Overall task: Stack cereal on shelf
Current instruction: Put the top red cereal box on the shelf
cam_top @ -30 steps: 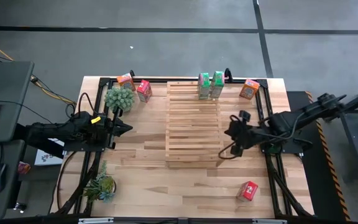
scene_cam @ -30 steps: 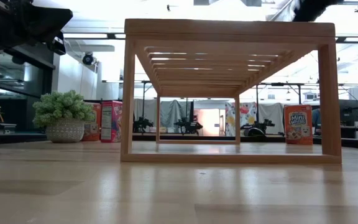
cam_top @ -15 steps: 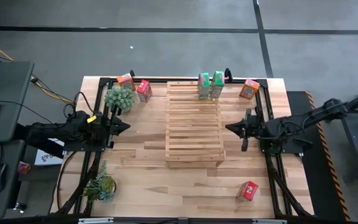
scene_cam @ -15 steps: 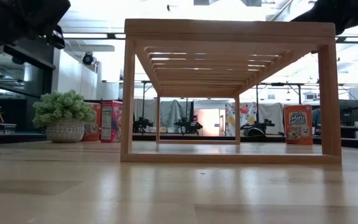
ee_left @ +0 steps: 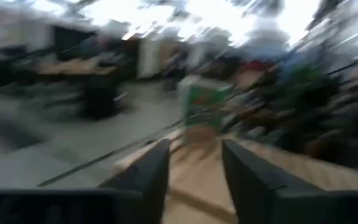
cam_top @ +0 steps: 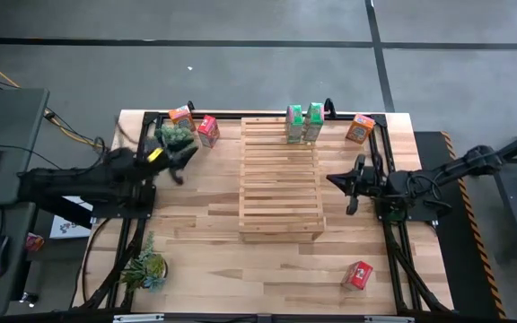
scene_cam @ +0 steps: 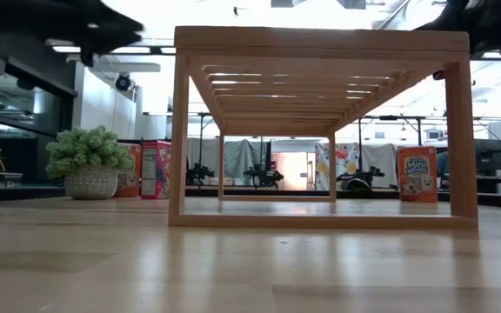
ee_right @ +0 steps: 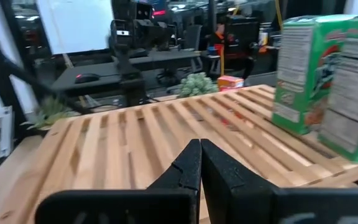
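The slatted wooden shelf (cam_top: pixel 281 179) stands mid-table. Two green cereal boxes (cam_top: pixel 304 123) stand upright on its far end, and they also show in the right wrist view (ee_right: pixel 328 81). On the tabletop stand a red box (cam_top: pixel 208 130) and an orange box (cam_top: pixel 181 115) at the far left, another orange box (cam_top: pixel 360 127) at the far right, and a red box (cam_top: pixel 359 274) near the front right. My left gripper (cam_top: pixel 184 160) hovers beside the potted plant (cam_top: pixel 173 135), open (ee_left: pixel 194 168) and holding nothing. My right gripper (cam_top: pixel 335 182) hangs shut (ee_right: pixel 201 162) at the shelf's right edge.
A second small plant (cam_top: pixel 146 267) stands at the near left corner. The black frame rails (cam_top: pixel 380 161) run along the table's sides. Bare planks lie left of the shelf and in front of it.
My left gripper has swung from the table's left middle toward the far edge, ending next to the potted plant. My right gripper has moved slightly toward the far edge along the shelf's right side, then held still.
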Robot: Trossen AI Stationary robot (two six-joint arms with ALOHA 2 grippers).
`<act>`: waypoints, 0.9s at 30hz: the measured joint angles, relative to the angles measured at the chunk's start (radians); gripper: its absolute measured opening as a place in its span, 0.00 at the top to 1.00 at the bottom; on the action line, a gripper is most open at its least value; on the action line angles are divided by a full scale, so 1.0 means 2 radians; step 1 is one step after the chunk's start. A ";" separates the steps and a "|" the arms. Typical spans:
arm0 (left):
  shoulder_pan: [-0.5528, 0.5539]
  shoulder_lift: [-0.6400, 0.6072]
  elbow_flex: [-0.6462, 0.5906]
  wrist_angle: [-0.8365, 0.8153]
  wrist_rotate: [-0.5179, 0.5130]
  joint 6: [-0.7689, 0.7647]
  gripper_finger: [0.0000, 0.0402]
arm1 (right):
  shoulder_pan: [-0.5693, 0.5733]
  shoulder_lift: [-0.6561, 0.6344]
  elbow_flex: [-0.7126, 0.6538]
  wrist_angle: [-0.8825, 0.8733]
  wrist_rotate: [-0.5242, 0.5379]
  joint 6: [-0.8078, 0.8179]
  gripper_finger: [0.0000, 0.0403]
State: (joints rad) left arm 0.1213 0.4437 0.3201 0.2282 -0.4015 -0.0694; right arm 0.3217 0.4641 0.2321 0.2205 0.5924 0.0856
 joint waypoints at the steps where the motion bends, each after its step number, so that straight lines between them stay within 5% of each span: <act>1: 0.013 0.034 0.029 -0.026 -0.012 0.000 0.59 | -0.004 0.000 0.000 0.001 0.002 0.001 1.00; 8: 0.129 0.259 0.217 -0.227 -0.036 -0.046 0.32 | -0.025 0.000 0.000 0.005 0.000 0.010 1.00; 13: 0.197 0.378 0.312 -0.332 -0.034 -0.086 0.23 | -0.027 0.002 0.000 -0.004 -0.012 0.023 1.00; 27: 0.285 0.500 0.331 -0.344 0.052 -0.131 0.22 | -0.027 0.008 0.000 -0.009 -0.014 0.018 1.00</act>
State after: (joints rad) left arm 0.6909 1.4429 0.9813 -0.4601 -0.2982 -0.3309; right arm 0.2680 0.4797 0.2321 0.2018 0.5648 0.1226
